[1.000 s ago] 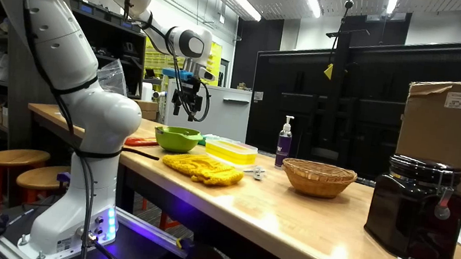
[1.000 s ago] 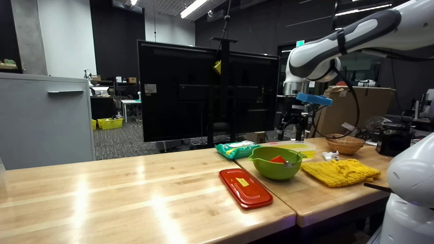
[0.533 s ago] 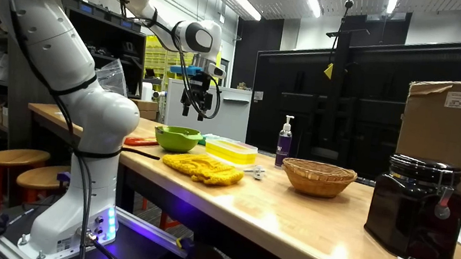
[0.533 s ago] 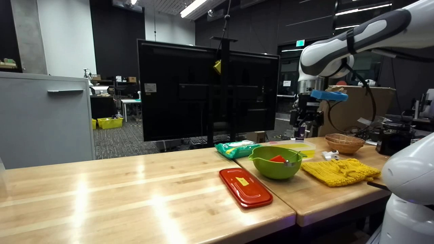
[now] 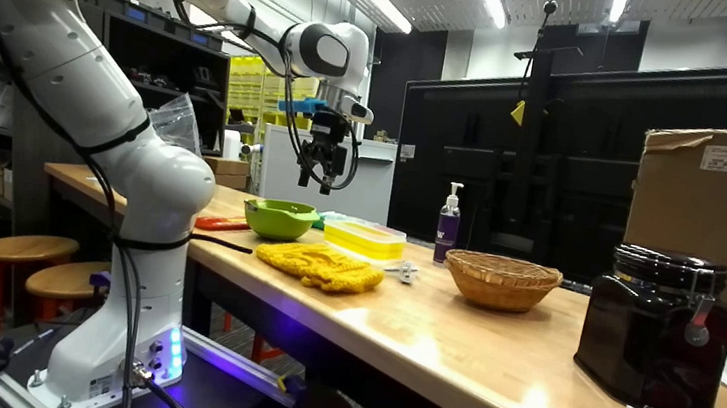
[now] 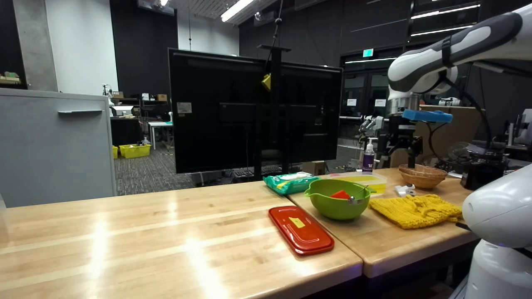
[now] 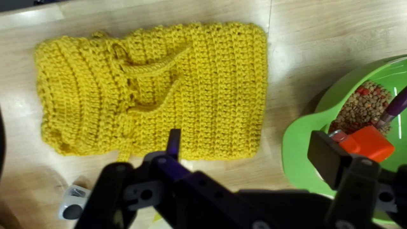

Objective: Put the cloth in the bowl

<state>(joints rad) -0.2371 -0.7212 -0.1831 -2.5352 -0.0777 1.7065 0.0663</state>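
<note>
The yellow knitted cloth lies flat and folded on the table; it also shows in an exterior view and in the wrist view. The green bowl stands beside it; its rim shows at the right of the wrist view. The bowl holds an orange-red item, a purple handle and brown lentil-like bits. My gripper is open and empty. It hangs well above the table in both exterior views, with its fingers wide apart.
A clear container with yellow contents, a white gadget, a wicker basket and a pump bottle stand near the cloth. A red lid and a green wipes pack lie near the bowl. A dark jar stands farther off.
My open gripper has moved to the right in both exterior views, away from above the bowl's side toward the basket's side. The cloth and bowl have not moved.
</note>
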